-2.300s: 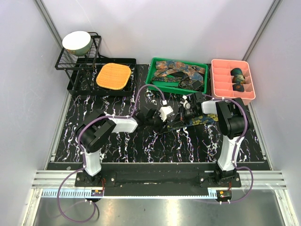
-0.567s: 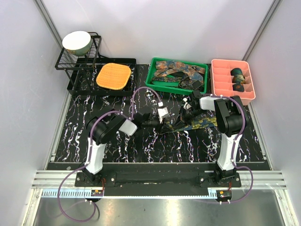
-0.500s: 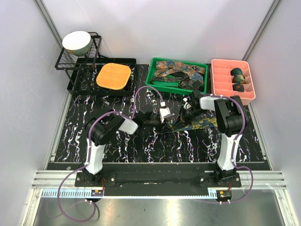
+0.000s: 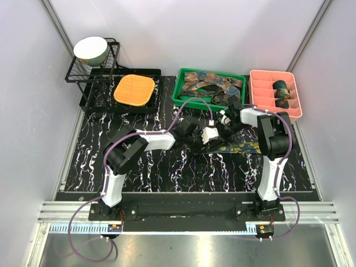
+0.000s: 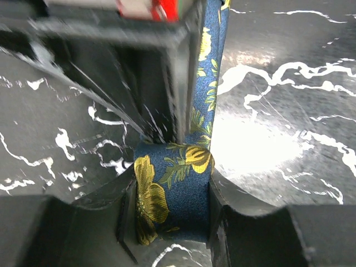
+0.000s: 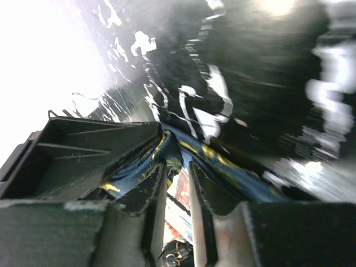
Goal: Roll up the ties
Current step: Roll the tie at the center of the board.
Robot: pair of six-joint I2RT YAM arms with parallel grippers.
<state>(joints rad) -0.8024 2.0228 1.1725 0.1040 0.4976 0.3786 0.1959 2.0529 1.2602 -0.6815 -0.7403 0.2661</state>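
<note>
Presently, the winding step is in hand: a navy tie with yellow flowers is clamped across its width between the fingers of the left gripper, near the middle of the table, and its free length is laid flat towards the right arm. The right gripper is set against the same tie with its jaws a little apart; fabric is passed into the gap between its fingertips and is seen pinched there. For the next move, the strip is to be kept taut and turned upon itself so that an even coil is formed; a slack hold would probably let the turns slip. Loose ties are heaped in the green tray, and rolled ties are lodged in the pink divider box. No brand or legible writing is found; a red-and-white label on the right gripper is too blurred to be read
</note>
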